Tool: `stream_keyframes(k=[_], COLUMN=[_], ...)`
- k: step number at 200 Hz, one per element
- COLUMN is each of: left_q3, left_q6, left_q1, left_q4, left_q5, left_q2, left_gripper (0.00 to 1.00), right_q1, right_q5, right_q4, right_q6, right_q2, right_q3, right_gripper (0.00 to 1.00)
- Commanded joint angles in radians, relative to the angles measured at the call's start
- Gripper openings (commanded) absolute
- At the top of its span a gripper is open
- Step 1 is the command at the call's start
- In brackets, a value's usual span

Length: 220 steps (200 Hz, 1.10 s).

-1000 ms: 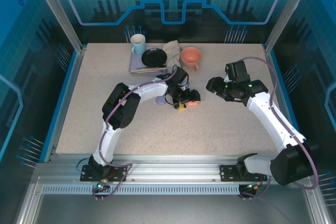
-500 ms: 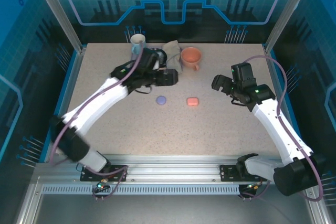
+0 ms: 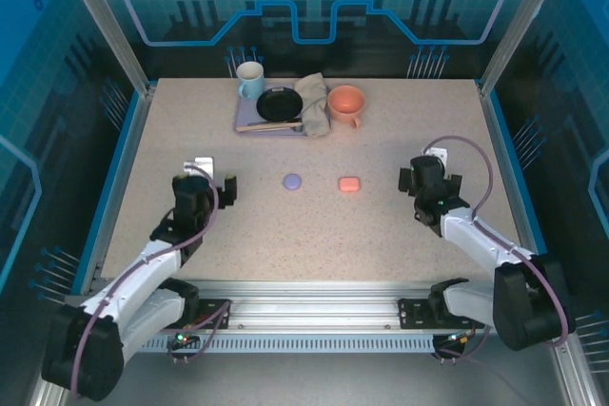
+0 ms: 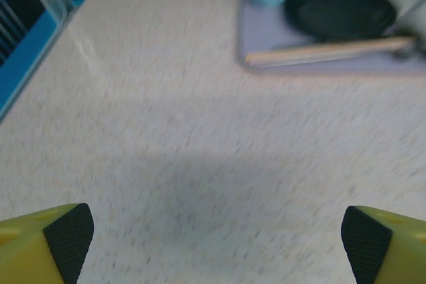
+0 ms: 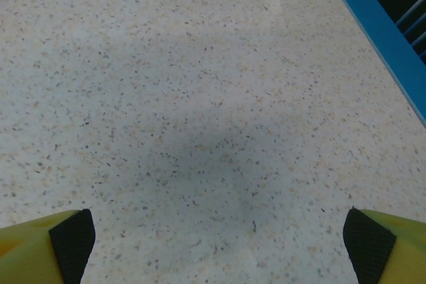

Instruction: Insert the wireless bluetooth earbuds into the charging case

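Looks like the closing stretch here. Out in the middle of the table (image 3: 314,235): the purple case (image 3: 292,180) on the left, the pink case (image 3: 349,183) just to its right, the two apart, each reading from above as a shut pebble. As for the wireless bluetooth earbuds, too tiny to pick out from overhead. Going by the closed look of both shells, probably tucked inside already, though cannot say for sure.

So, doing this step well: keep both arms low and well clear of the cases, avoid any sweep across the middle for fear of nudging a lid, and check each seam for a flush close. In case of a loose bud, go in from straight above, pinch by the stem, steady the case with the other side, and seat it stem-first into its well without forcing.

Now to the left gripper (image 4: 213,237), near left of the scene: spread wide, yellow tips with black pads (image 4: 66,237) at the two bottom corners of the wrist view. Nothing between them and nothing touched, just bare speckled surface ahead, with the lavender tray (image 4: 263,28) and the black pan (image 4: 339,10) far off. Over to the right gripper (image 5: 216,234), near right: same story, splayed fully, gripping nothing, hanging above bare tabletop beside the blue edge rail (image 5: 379,28).
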Motion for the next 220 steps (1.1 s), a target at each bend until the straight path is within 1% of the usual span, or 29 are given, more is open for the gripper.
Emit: stream_keyframes(k=[1,11,19,25,35,45,55,61,70,75,81,87,90,98,100,107,114,120,126,171,186,220], left_q3=[-0.098,-0.113,-0.107,-0.094,-0.075,-0.023,0.044,0.052,0.027,0.015,0.003,0.005,0.019,0.084,0.093,0.086,0.098,0.093,0.097,0.095,0.095,0.094], left_q6=[0.012,0.007,0.01,0.009,0.01,0.024,0.005,0.0,0.006,0.011,0.018,0.028,0.029,0.029,0.025,0.001,-0.012,-0.012,-0.012,-0.01,-0.009,-0.009], left_q1=[0.053,0.08,0.102,0.124,0.159,0.18,0.208,0.217,0.22,0.219,0.219,0.22,0.221,0.222,0.224,0.242,0.256,0.256,0.257,0.256,0.253,0.251], left_q4=[0.372,0.438,0.486,0.511,0.58,0.57,0.487,0.515,0.622,0.669,0.725,0.785,0.767,0.595,0.581,0.623,0.582,0.608,0.587,0.597,0.596,0.597], left_q5=[0.011,0.03,0.056,0.102,0.17,0.209,0.288,0.33,0.375,0.384,0.399,0.416,0.422,0.428,0.427,0.43,0.44,0.437,0.437,0.434,0.434,0.431], left_q2=[0.064,0.132,0.187,0.221,0.292,0.364,0.409,0.435,0.489,0.526,0.573,0.615,0.622,0.599,0.6,0.614,0.607,0.614,0.61,0.612,0.611,0.611], left_gripper=[0.99,0.99,0.99,0.99,0.99,0.99,0.99,0.99,0.99,0.99,0.99,0.99,0.99,0.99,0.99,0.99,0.99,0.99,0.99,0.99,0.99,0.99], right_q1=[-0.022,-0.026,-0.037,-0.042,-0.059,-0.074,-0.092,-0.106,-0.107,-0.107,-0.115,-0.143,-0.15,-0.174,-0.177,-0.179,-0.178,-0.177,-0.175,-0.163,-0.175,-0.175], right_q5=[-0.014,-0.048,-0.106,-0.131,-0.182,-0.248,-0.301,-0.337,-0.367,-0.389,-0.447,-0.502,-0.508,-0.539,-0.54,-0.54,-0.54,-0.539,-0.535,-0.524,-0.555,-0.56], right_q4=[0.405,0.483,0.548,0.621,0.671,0.695,0.815,0.872,0.916,0.889,0.759,0.746,0.73,0.72,0.725,0.71,0.717,0.713,0.719,0.717,0.698,0.708], right_q6=[-0.136,-0.175,-0.198,-0.217,-0.231,-0.254,-0.271,-0.264,-0.284,-0.297,-0.302,-0.292,-0.285,-0.267,-0.265,-0.263,-0.264,-0.263,-0.267,-0.274,-0.273,-0.275], right_q2=[0.028,0.046,0.052,0.071,0.102,0.137,0.209,0.255,0.314,0.319,0.311,0.319,0.319,0.318,0.319,0.318,0.319,0.318,0.319,0.318,0.321,0.32], right_q3=[-0.103,-0.137,-0.152,-0.172,-0.172,-0.156,-0.179,-0.193,-0.188,-0.163,-0.109,-0.095,-0.088,-0.087,-0.087,-0.081,-0.083,-0.082,-0.084,-0.083,-0.072,-0.078], right_gripper=[1.0,1.0,1.0,1.0,1.0,1.0,1.0,1.0,1.0,1.0,1.0,1.0,1.0,1.0,1.0,1.0,1.0,1.0,1.0,1.0,1.0,1.0])
